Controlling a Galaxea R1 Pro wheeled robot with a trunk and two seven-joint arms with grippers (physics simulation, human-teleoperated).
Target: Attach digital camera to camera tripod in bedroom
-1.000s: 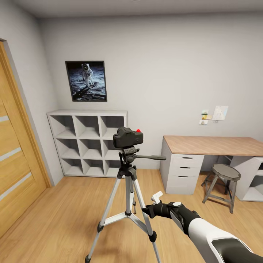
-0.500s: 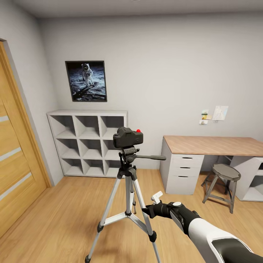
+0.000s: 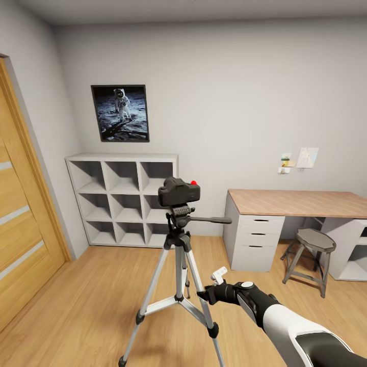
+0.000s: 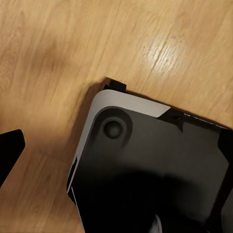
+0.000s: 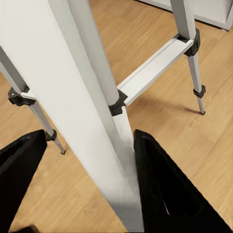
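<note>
The camera [image 3: 178, 191], a small matte-black body with a round red button on top, sits upright on the black head of the tripod [image 3: 177, 257], which stands on the light wood floor [image 3: 86, 300] in the middle of the bedroom. A long black pan handle sticks out from the head toward the counter. The tripod has three smooth silver legs with black joints and feet, braced by flat silver struts.

The right gripper [image 3: 206, 295] reaches low beside the tripod's near leg. In the right wrist view its two dark wedge-shaped fingers [image 5: 170, 194] are spread wide, released, with a silver leg [image 5: 82, 111] standing between them and close against one finger; whether they touch is unclear.

The left wrist view shows glossy black and white robot casing over floorboards; the state of the left gripper cannot be told.

Behind stand a white cube shelf [image 3: 122, 201], an astronaut poster [image 3: 120, 112], a wood-topped counter [image 3: 298, 204], a round grey stool [image 3: 313, 255] and a wooden door [image 3: 23, 229].
</note>
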